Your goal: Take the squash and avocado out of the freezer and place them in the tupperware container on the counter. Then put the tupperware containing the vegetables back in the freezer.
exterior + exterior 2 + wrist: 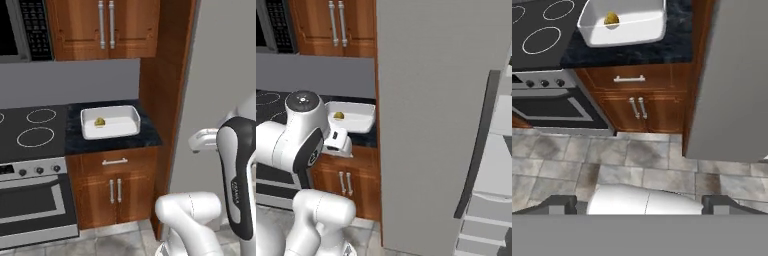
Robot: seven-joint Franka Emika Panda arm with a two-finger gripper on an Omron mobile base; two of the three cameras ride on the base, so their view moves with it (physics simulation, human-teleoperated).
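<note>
The yellow-tan squash point(99, 122) point(339, 116) point(611, 19) lies inside the white tupperware container point(114, 133) point(363, 123) point(629, 36). The container stands on the dark speckled counter point(116, 143) point(639, 53). The grey freezer point(426, 125) rises right of the counter, its door swung open and pale shelves point(495, 150) showing at the far right. My gripper point(641, 204) hangs open and empty over the tiled floor, well in front of the counter and short of the container. The avocado is out of view.
A black stovetop point(35, 131) with white rings and an oven point(30, 200) sit left of the counter. Brown cabinets point(116, 192) with silver handles stand below the counter and more hang above it. Grey floor tiles point(637, 165) lie in front.
</note>
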